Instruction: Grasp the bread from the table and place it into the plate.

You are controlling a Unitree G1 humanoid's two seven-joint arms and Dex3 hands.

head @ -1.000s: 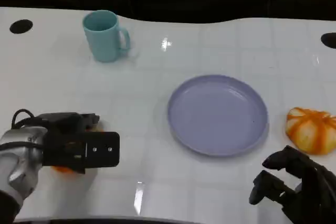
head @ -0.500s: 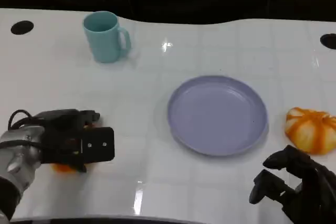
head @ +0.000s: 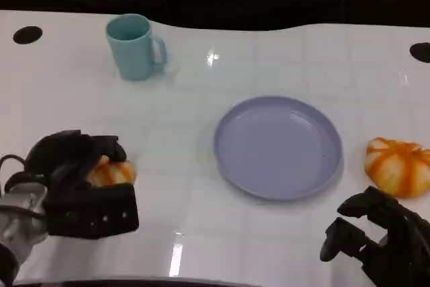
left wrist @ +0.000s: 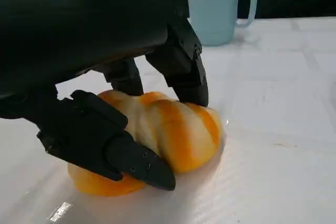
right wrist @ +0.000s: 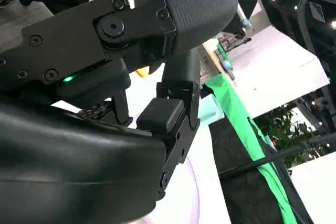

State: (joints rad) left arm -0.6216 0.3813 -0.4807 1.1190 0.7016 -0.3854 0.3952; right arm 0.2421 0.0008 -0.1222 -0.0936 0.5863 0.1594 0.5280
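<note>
Grasp step: near the tabletop's (head: 282,52) front-left corner, the left hand (head: 77,183) grips the bread (head: 111,173), fingers (left wrist: 110,145) around it. Next, lift it across to the plate (head: 279,147). The right hand (head: 376,236) holds nothing, fingers apart.

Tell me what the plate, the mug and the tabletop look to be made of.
Plate: lavender, smooth, soft sheen with no sharp glare, probably plastic or melamine, though glazed ceramic is possible. Mug: pale teal, even matte-satin surface, likely plastic or ceramic; cannot tell which. Table: white and glossy, mirroring ceiling lights and showing a faint tile-like grid reflection, so a lacquered or laminate top.
</note>
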